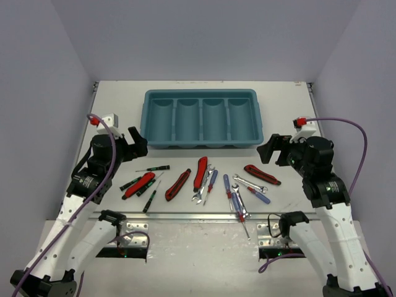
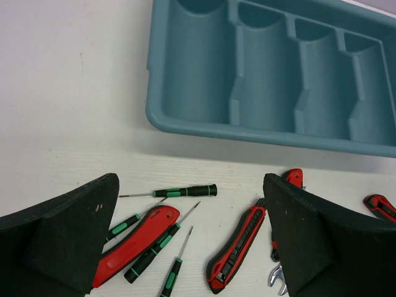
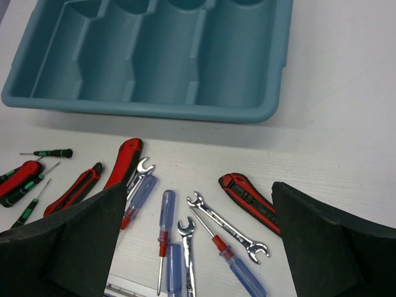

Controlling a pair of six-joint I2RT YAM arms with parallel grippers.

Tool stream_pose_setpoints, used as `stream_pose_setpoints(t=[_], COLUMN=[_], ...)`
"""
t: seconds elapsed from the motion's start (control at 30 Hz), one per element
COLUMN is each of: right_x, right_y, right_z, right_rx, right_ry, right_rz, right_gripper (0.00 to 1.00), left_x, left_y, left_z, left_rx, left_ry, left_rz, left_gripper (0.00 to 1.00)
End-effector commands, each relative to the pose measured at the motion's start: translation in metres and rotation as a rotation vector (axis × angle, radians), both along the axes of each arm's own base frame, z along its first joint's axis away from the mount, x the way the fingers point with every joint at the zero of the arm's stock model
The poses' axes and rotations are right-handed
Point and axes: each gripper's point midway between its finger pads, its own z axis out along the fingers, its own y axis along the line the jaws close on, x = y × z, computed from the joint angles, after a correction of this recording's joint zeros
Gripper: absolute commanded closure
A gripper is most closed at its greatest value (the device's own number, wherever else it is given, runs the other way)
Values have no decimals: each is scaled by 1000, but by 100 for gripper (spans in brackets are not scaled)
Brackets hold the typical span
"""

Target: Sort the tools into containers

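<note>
Status: nothing sorted yet, by my reading. The tray (image 1: 201,144) sits on the table (image 1: 117,99) beyond the tools, and all four compartments are bare in every view. The compartments run away from the arms, so a long tool can drop in lengthwise, presumably one type per slot.

Tools: a loose row on the table between the tray and the arm bases, none touching the tray.
- The precision screwdrivers (image 1: 154,168) cluster at the left, mixed with one of the utility knives (image 1: 138,185).
- Two more utility knives lie near the middle and a fourth at the right.
- The blue-handled screwdrivers (image 1: 228,185) and wrenches (image 1: 250,184) overlap centre-right. Several cross, so a clean pick there needs care.

Left hand (image 1: 137,145): fingers spread wide, nothing between them, raised over the left end of the row near the tray's left corner. Its wrist view frames the precision screwdrivers and utility knives, likely its share.

Right hand (image 1: 272,150): likewise open and empty, over the right end. Its view frames the wrenches, blue-handled screwdrivers and rightmost utility knife.

Judgement: each hand is posted over its nearer half so neither reaches across. The topmost precision screwdriver lies apart from its neighbours, which makes it an easy first target, though it is thin and flat on the table.
</note>
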Motion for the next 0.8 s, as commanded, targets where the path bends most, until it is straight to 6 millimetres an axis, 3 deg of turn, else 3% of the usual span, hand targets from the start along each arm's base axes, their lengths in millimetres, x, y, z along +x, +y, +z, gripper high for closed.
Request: stream_pose_setpoints(t=[0.0,0.13,0.23,0.43,0.53,0.63,0.77], right_x=[7,15,21,20,21,27,28], right_y=[-13,-12,-21,-17,-22,-18,-12], right_z=[5,-21,-52,-112,-130,-143,-166], right_rx=[-60,-129,-210,-422,-549,-561,-565], right_ry=[-26,64,205,455,525,539,589], right_rz=[-50,-10,-20,91,115,136,188], right_gripper=[1,1,1,1,1,2,14], left_x=[7,7,8,10,10,9,8], left_y=[-4,-7,-10,-14,-17,-21,-22], left_z=[12,10,8,4,3,3,3], left_rx=[-13,-21,-22,-22,-28,-32,-29], left_ry=[-49,-44,-37,-23,-21,-21,-23], left_rz=[-4,-23,-37,-53,-70,-94,-100], left_gripper=[0,0,0,0,0,0,0])
